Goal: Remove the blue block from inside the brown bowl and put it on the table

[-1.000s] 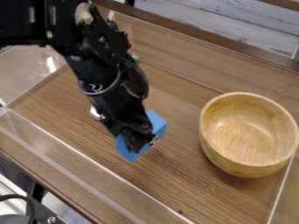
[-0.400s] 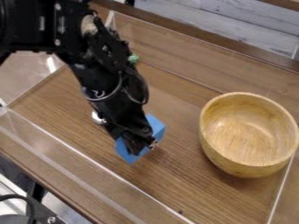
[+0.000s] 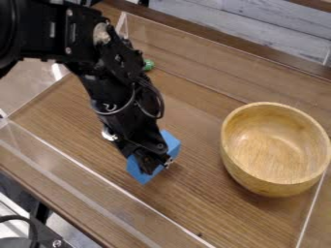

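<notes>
My gripper (image 3: 151,159) points steeply down over the middle of the table (image 3: 77,107), left of the brown bowl (image 3: 274,147). It is shut on the blue block (image 3: 141,171), whose light blue corners stick out on either side of the dark fingers. The block sits at or just above the tabletop; I cannot tell whether it touches. The round tan bowl is upright and has nothing inside.
Low clear acrylic walls (image 3: 65,165) run along the table's front and left edges. A small green object (image 3: 149,65) peeks out behind the arm at the back. The black arm (image 3: 110,68) covers the table's left-centre. Bare wood lies between the gripper and the bowl.
</notes>
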You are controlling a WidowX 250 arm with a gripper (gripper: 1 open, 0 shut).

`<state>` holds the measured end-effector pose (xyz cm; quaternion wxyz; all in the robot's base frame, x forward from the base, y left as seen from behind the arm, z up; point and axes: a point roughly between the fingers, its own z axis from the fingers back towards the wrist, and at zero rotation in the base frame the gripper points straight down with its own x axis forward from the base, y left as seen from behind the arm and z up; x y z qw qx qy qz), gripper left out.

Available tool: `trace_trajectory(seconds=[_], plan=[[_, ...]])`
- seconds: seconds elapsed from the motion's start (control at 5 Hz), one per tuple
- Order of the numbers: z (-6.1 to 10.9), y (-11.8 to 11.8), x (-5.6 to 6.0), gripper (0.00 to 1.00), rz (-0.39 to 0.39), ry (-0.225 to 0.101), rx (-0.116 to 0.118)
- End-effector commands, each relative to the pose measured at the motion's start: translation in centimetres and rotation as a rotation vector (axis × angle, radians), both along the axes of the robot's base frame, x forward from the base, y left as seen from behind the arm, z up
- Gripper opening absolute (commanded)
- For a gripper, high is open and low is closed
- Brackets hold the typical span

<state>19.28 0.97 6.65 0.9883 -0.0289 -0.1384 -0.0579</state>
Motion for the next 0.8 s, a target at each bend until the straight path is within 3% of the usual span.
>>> trace_trajectory(seconds=[0.0,0.2,0.6], plan=[[0.56,0.42,0.78,1.0,0.006,-0.022,0.002],[0.78,0.42,0.96,0.0,0.012,-0.016,-0.009],[0.81,0.53,1.24,0.0,0.015,-0.007,-0.024]])
